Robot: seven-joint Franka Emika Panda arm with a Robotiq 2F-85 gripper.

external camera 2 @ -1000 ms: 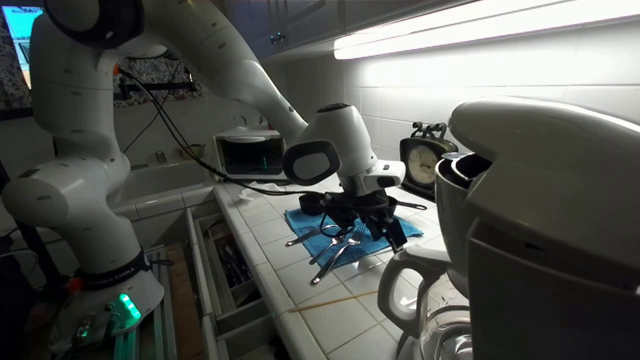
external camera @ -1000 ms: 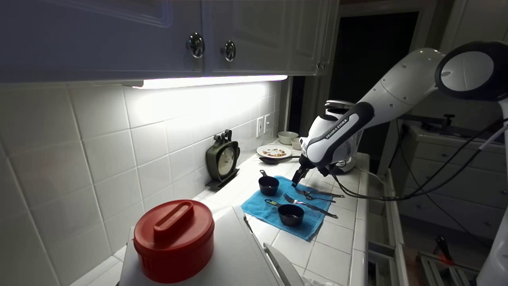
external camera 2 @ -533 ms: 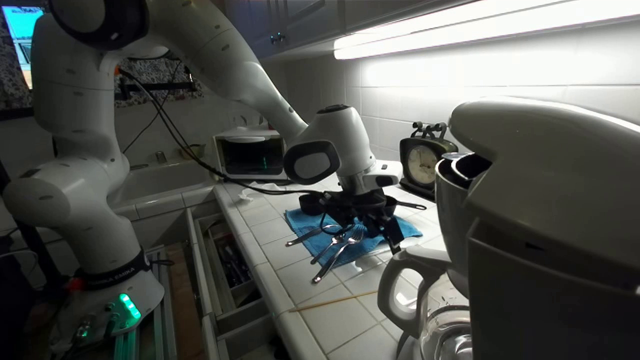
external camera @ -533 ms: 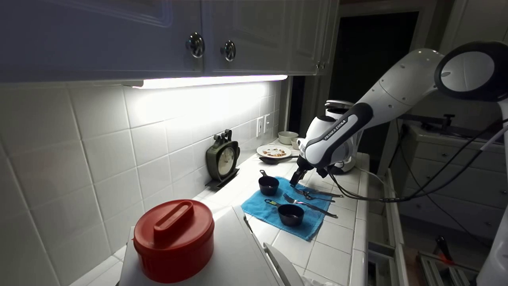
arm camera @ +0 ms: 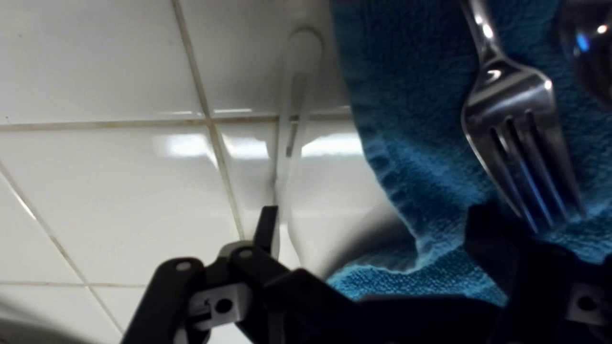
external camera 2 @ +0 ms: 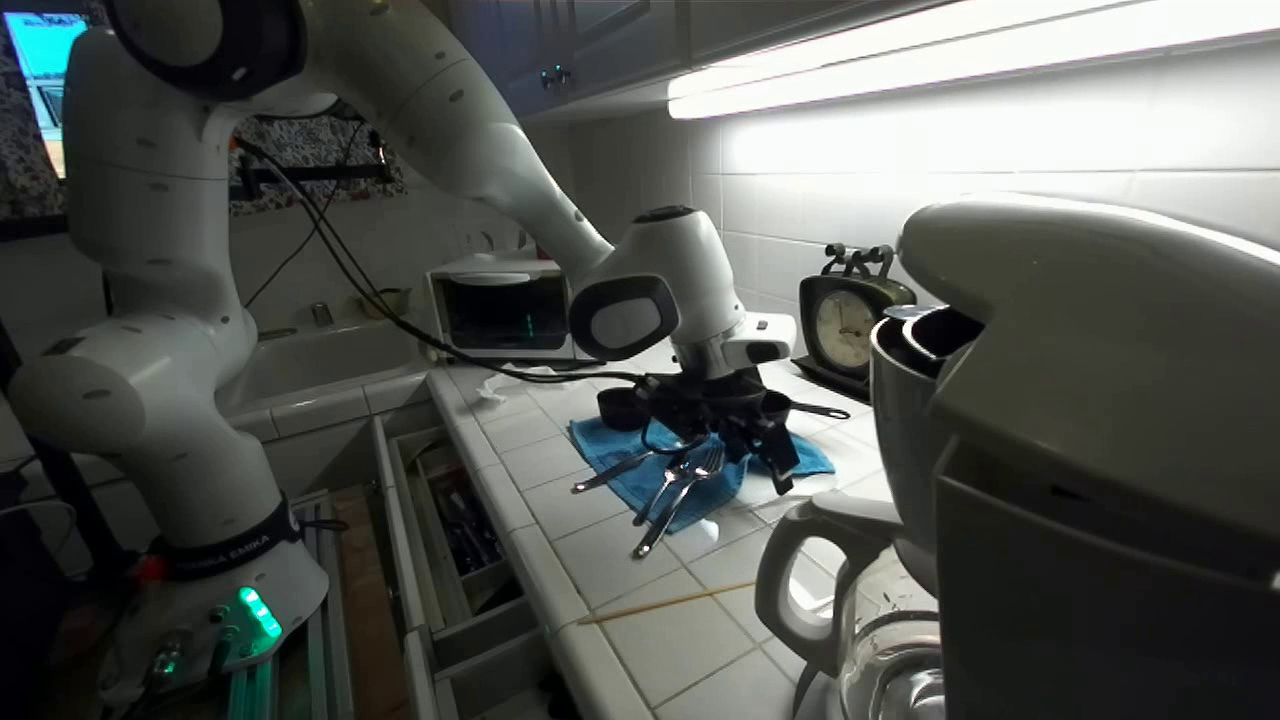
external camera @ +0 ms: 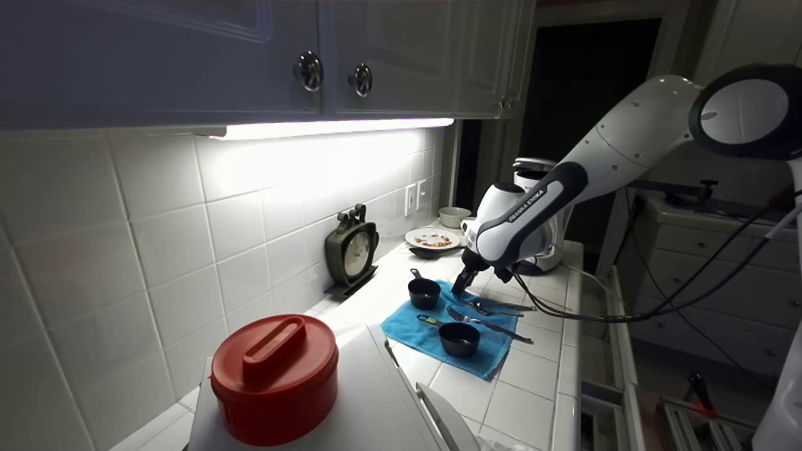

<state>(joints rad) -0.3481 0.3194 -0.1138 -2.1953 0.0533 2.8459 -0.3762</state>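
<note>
My gripper is open, low at the edge of a blue towel on the white tiled counter. In the wrist view the open jaws straddle the towel's edge, which is bunched and curled between them. One finger is over bare tile; the other overlaps the towel beside the tines of a fork. Whether the fingertips touch the towel is hard to tell. A spoon shows partly. On the towel lie another fork and two black measuring cups. The gripper partly hides the towel in an exterior view.
A green clock stands by the wall. A plate of food and bowl are behind the gripper. A white appliance with a glass jug stands close. A thin stick and open drawer are nearby.
My gripper has shifted slightly toward the wall and the cups. The towel's near edge and the cutlery beside it have shifted a little the same way, and the towel has bunched up.
</note>
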